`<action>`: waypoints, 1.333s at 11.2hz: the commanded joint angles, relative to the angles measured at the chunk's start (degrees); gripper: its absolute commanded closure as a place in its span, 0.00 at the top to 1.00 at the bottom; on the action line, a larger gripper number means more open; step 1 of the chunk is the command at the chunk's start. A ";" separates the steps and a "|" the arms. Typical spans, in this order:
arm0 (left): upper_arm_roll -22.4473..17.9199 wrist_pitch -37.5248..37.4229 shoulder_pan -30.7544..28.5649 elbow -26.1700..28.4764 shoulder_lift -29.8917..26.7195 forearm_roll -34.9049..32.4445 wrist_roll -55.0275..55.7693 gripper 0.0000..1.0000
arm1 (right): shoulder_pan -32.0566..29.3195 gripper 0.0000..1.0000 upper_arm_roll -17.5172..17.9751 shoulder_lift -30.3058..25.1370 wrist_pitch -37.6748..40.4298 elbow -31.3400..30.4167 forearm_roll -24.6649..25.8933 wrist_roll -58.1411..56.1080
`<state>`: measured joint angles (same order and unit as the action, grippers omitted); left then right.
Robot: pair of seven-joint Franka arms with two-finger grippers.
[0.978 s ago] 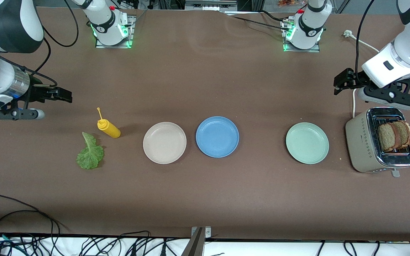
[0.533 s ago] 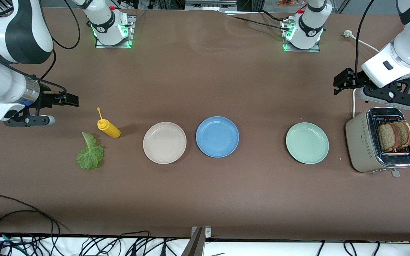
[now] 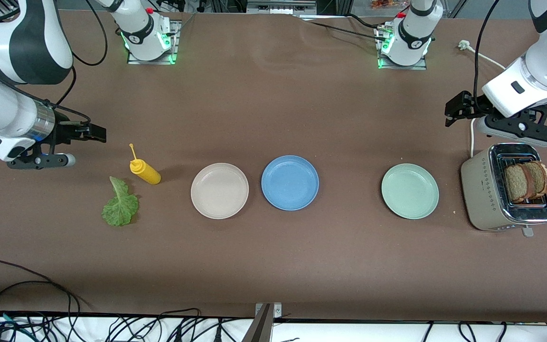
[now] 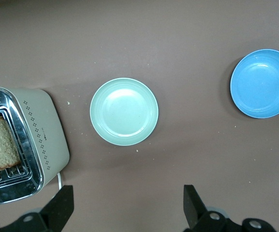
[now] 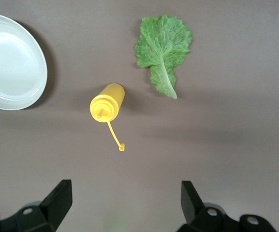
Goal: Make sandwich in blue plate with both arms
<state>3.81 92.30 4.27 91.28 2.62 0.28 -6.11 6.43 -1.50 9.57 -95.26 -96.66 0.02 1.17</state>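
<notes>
One brown table point(image 3: 273, 266) with a matte, felt-like surface carries everything. Two white arms with black joint segments rise from bases at its robot edge. The left arm bends down at its own end of the table, its left gripper point(image 3: 455, 110) in the air over bare tabletop beside the toaster, fingers point(image 4: 64, 205) spread wide with nothing between them. The right arm folds low at its end, its right gripper point(image 3: 94, 134) over bare table near the bottle, fingers point(image 5: 61, 195) likewise spread and empty.

One boxy beige toaster point(image 3: 485, 190) with a shiny chrome top stands at the left arm's end; two square slices of brown bread point(image 3: 526, 181), coarse-grained with darker crust, stand upright in its slots.

Three round, shallow, smooth plates with raised rims lie in a row: the blue plate point(image 3: 290, 183) in the middle of the table and bare, a beige plate point(image 3: 220, 191) just beside it toward the right arm's end, a mint-green plate point(image 3: 410, 191) well apart toward the toaster.

One ruffled green lettuce leaf point(image 3: 120, 205) lies flat near the right arm's end. One yellow squeeze bottle point(image 3: 145, 172) with a thin nozzle lies just beside it.
</notes>
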 commanded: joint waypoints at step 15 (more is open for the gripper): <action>-0.20 -0.54 -0.93 -0.58 -0.07 -0.37 -1.27 1.00 | 0.33 1.00 -0.17 -0.08 -0.28 0.95 -0.99 -1.08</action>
<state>3.60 92.30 3.83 91.28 2.62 0.28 -6.11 6.81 -1.55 9.55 -95.92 -96.58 0.02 1.14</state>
